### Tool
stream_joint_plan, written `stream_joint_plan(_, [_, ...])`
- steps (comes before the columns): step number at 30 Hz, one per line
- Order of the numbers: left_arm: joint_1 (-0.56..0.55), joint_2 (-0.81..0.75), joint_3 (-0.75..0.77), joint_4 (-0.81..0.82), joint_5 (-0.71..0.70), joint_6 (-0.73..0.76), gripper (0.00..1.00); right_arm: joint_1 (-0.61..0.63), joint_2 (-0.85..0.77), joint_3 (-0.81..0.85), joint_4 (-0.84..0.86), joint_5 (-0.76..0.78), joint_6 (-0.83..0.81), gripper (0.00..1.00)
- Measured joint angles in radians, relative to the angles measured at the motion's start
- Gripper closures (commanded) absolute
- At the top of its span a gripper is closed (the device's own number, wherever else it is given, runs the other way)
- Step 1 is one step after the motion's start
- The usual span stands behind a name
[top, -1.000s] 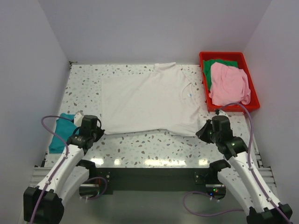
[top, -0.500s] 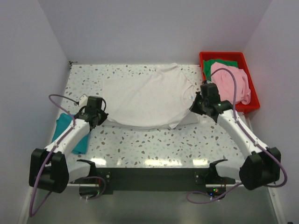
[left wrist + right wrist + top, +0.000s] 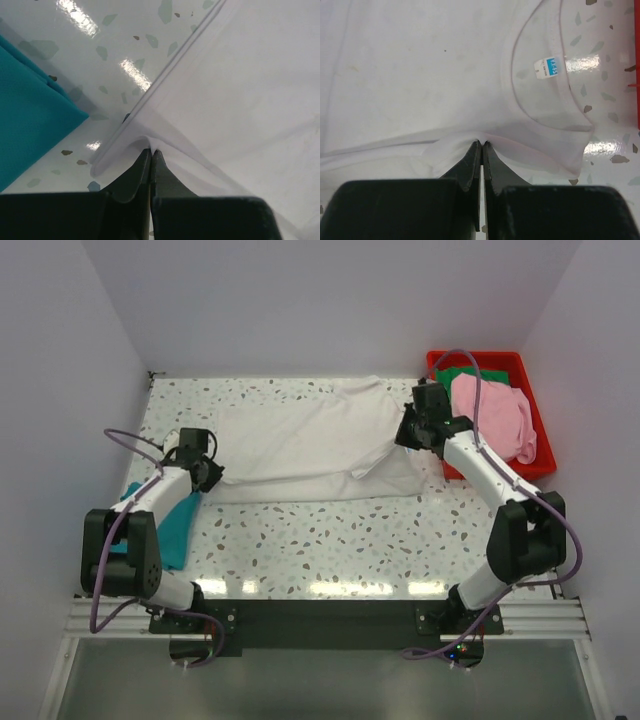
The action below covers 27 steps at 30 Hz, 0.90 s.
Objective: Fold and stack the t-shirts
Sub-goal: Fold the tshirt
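At the left of the bench (image 3: 330, 540) a teal tee (image 3: 168, 528) lies folded. Just beside it the left gripper (image 3: 151, 151) has its jaws pressed together on one hem corner of the off-white tee (image 3: 300, 440). The tee spans the middle of the bench, its near half doubled over toward the far edge. At the collar end the right gripper (image 3: 481, 145) pinches a ridge of cloth below the neck label (image 3: 547, 65). The red bin (image 3: 440, 365) beyond it holds a pink tee (image 3: 492, 420) and a green tee (image 3: 462, 374).

The fold probably wants both pinches travelling level and together, with the cloth taut between them. The lifted edge seems to sag at mid-span, though the overhead view is unclear there. Release looks wise only once edge meets edge.
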<state>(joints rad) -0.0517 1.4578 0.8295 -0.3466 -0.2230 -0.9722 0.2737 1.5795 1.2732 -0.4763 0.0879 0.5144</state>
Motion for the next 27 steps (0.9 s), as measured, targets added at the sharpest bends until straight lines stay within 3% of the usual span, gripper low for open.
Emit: stream_joint_plan(27, [0.044,0.192,0.144,0.056,0.08,0.027,1.0,-0.073,0.23,0.146,0.022,-0.029,-0.003,1.0])
